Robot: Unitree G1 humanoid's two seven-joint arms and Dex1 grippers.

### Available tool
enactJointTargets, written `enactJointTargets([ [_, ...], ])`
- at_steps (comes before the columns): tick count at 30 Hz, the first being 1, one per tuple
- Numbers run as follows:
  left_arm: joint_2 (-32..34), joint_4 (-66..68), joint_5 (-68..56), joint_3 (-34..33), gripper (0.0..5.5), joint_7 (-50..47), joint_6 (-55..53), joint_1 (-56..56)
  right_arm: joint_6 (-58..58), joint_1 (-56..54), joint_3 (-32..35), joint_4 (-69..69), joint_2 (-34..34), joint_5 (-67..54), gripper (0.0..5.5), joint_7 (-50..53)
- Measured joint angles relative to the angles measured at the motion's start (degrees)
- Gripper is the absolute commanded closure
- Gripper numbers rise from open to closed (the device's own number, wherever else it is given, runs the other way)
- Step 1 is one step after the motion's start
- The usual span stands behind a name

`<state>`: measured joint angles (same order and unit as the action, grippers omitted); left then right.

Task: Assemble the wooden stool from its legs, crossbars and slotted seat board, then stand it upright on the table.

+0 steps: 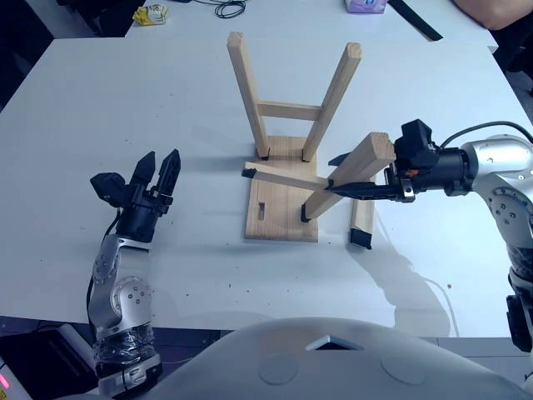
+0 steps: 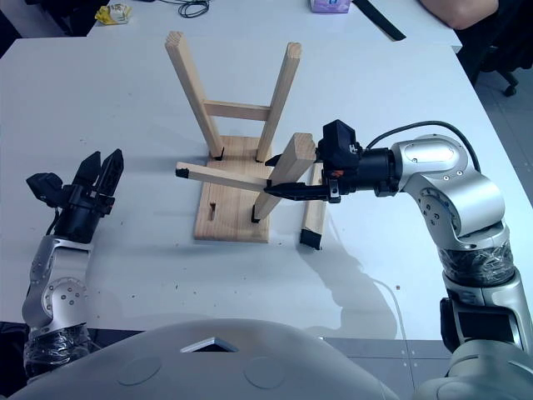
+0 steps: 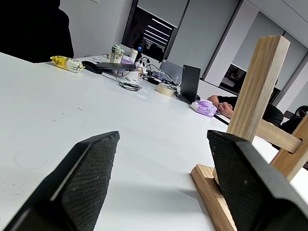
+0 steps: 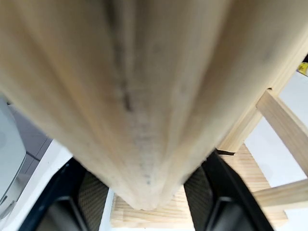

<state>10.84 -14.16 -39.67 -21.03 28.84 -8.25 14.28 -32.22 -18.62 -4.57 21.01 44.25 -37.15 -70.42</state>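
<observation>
1. The third leg point(image 1: 371, 152) is pinched between the fingers of my right end effector point(image 1: 333, 176). It is tilted, with its foot down on the seat board point(image 1: 279, 223), and its crossbar point(image 1: 279, 177) juts away from the end effector.
2. I judge it to be stiff, light wood with smooth faces, so it may twist in the grip. I'd hold it mid-length across the flat sides.
3. Beyond the end effector stands the leg pair point(image 1: 248, 92). Just beneath it lies a loose leg point(image 1: 363, 218) on the table point(image 1: 125, 100).
4. My left end effector point(image 1: 162, 158) is spread and empty, well apart past the board.
</observation>
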Motion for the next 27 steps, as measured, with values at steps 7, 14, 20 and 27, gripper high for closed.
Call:
enactJointTargets([
  [7,-2.0,-1.7,0.3,0.8,2.12,-1.2,1.6,1.7,-0.2,-2.8,-3.0,-0.3,1.1,2.0,3.48,-0.7],
  [14,-3.6,-2.9,1.3,2.7,2.12,-1.7,2.0,3.9,0.7,-2.3,-4.8,1.7,1.5,3.6,3.48,1.3],
  [20,-3.7,-3.5,1.3,3.8,2.12,-2.1,2.0,4.1,0.4,-0.2,-6.2,3.0,1.2,4.2,3.48,5.9],
  [27,-3.7,-3.5,1.3,5.5,2.12,-2.2,1.7,3.4,0.4,0.9,-6.2,2.4,0.4,3.9,3.48,8.3],
])
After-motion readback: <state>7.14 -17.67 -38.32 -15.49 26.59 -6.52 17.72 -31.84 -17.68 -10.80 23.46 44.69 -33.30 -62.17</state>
